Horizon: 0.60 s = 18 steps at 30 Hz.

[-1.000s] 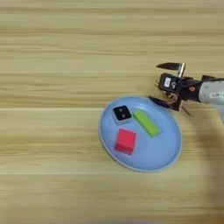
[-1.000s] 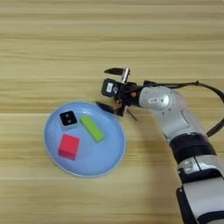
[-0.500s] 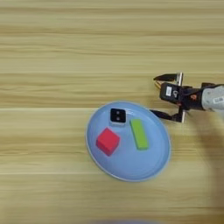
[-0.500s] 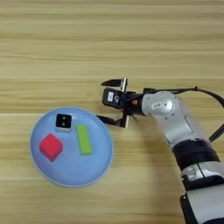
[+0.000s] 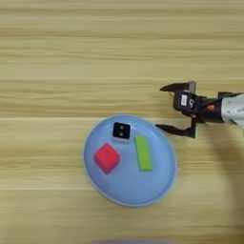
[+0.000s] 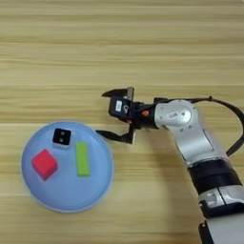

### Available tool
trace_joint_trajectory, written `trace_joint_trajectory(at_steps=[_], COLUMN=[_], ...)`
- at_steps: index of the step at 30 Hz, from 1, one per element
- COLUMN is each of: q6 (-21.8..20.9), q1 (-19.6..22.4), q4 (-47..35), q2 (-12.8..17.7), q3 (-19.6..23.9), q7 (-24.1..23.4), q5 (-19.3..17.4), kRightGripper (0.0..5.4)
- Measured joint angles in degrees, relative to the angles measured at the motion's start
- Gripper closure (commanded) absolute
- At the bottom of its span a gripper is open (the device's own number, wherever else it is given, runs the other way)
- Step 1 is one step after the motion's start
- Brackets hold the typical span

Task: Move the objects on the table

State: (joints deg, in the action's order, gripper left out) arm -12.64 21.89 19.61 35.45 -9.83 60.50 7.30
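A round light-blue plate (image 5: 131, 190) lies on the wooden table (image 5: 57, 57), below the middle. On it are a red cube (image 5: 106, 158) at the left, a green flat bar (image 5: 143, 153) at the right and a small black-and-white cube (image 5: 121, 130) near the far rim. My right gripper (image 5: 160, 107) comes in from the right and points left, just beyond the plate's far right rim. It is open, with nothing between its fingers. The lower fingertip (image 6: 99, 133) sits right at the plate's rim (image 6: 107, 147); I cannot tell whether it touches.
The silver forearm (image 6: 190, 128) and a black cable (image 6: 228, 112) run from the gripper down the right side to the bottom edge. Bare wood with long grain stripes lies across the far half and the left.
The plate has slid left and toward the near edge, turning so the red cube now lies about level with the green bar. The open gripper followed it left and nearer.
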Motion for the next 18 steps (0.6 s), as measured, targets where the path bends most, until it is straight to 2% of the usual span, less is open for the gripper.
trace_joint_trajectory(at_steps=[4,9,15,18], q6=[-0.33,-0.08,2.18,4.64], q1=[-1.85,-1.75,2.8,5.75], q4=[-1.65,-0.65,4.45,8.54], q2=[0.71,0.55,-0.62,-2.42], q3=[-0.31,-0.07,1.65,3.8], q7=[2.95,2.14,-3.56,-8.87], q5=[-0.83,-0.77,-0.04,0.01], kRightGripper=[0.05,0.05,0.05,0.05])
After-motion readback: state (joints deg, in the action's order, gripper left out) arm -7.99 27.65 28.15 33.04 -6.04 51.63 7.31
